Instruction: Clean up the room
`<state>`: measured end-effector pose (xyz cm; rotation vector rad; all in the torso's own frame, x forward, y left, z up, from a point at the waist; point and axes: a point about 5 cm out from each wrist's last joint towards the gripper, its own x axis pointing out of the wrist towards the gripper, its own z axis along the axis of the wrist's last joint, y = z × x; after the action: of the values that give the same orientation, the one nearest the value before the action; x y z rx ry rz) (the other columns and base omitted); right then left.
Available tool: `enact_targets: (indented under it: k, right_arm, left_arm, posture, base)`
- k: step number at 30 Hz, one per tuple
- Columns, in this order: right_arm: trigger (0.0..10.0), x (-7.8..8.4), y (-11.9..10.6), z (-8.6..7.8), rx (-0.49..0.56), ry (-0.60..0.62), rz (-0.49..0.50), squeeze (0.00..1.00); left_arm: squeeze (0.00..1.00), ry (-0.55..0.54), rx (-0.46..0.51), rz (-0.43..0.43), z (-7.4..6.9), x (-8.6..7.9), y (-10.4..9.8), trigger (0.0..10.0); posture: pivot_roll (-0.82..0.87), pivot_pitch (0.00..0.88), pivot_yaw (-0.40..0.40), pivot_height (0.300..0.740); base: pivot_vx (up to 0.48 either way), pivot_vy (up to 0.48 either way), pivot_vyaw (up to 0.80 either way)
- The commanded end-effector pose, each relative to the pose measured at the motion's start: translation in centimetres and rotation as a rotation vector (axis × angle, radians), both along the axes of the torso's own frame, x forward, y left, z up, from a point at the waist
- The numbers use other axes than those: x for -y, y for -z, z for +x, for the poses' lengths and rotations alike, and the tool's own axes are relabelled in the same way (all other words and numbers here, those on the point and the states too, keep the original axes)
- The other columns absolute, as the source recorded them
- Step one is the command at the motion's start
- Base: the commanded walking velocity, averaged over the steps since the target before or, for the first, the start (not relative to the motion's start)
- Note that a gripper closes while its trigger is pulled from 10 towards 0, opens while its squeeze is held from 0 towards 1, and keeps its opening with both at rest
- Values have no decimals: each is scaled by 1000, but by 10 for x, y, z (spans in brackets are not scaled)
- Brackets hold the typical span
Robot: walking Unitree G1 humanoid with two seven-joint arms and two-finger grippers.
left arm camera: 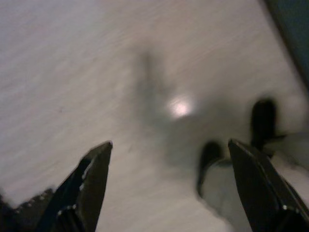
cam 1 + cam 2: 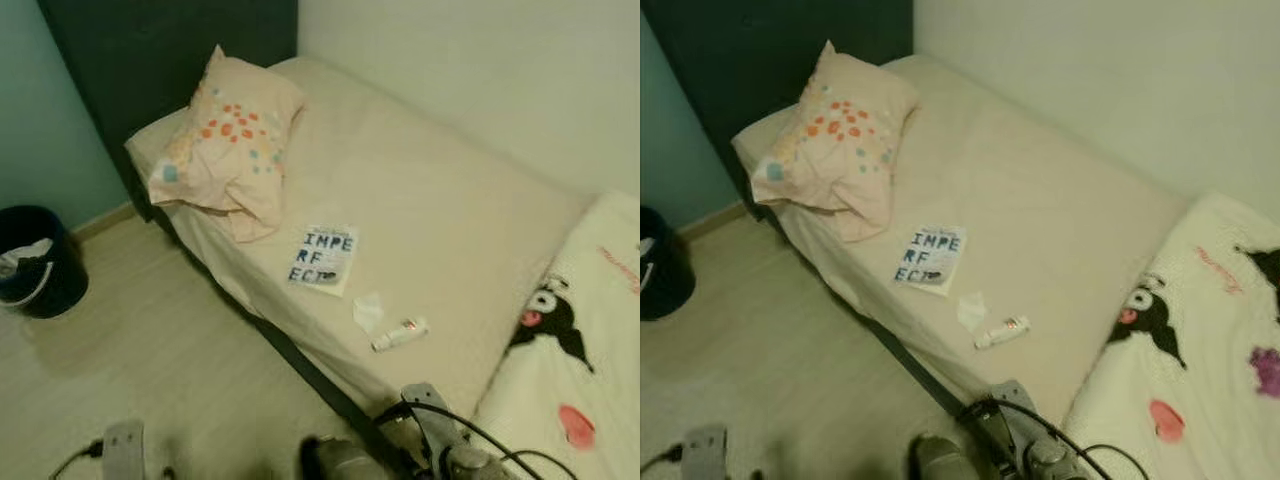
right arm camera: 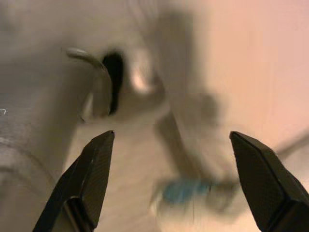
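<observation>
Clutter on the bed (image 2: 450,200) is untouched — a booklet (image 2: 324,258), a crumpled tissue (image 2: 368,311) and a small tube (image 2: 400,333) lie ahead of the right gripper (image 3: 171,181), whose fingers are spread (the left gripper (image 1: 169,188) too, over floor). A bin (image 2: 40,262) waits far left — cleanup barely begun.

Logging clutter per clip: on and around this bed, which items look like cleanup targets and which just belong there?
To clear off the bed:
- book, lying flat near the mattress edge
- crumpled tissue, beside it
- small white tube, next to the tissue

Likely staying put:
- patterned pillow
- cartoon-print blanket
- dark bin on the floor, a probable drop-off
</observation>
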<state>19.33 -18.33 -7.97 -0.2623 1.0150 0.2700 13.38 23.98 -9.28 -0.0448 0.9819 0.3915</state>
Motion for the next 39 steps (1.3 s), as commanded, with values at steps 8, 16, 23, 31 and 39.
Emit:
enact_targets:
  k: [8,16,23,31,39]
  right_arm:
    - [10000,5,2,-4,-15,42,20,0]
    - [10000,38,1,-17,-43,83,-30,0]
    - [10000,40,1,-17,-51,89,-41,0]
    - [10000,19,3,-11,-53,68,-35,0]
    - [10000,13,3,-9,-54,67,-28,0]
  left_arm:
    - [0,-30,-57,21,-19,-6,5,10000]
    - [0,-5,-54,15,-17,-5,4,10000]
    - [0,18,-59,22,-16,-5,4,10000]
    - [0,37,-59,31,-13,-4,4,10000]
    - [0,40,-57,37,-12,-4,3,10000]
  posture:
    - [-118,26,2,740]
    - [-119,31,5,740]
    - [-119,31,5,740]
    - [-119,17,8,740]
    - [-123,20,8,740]
  base:
    - [340,0,-491]
    - [0,0,-786]
    - [0,0,-783]
    - [0,0,-782]
    - [0,0,-781]
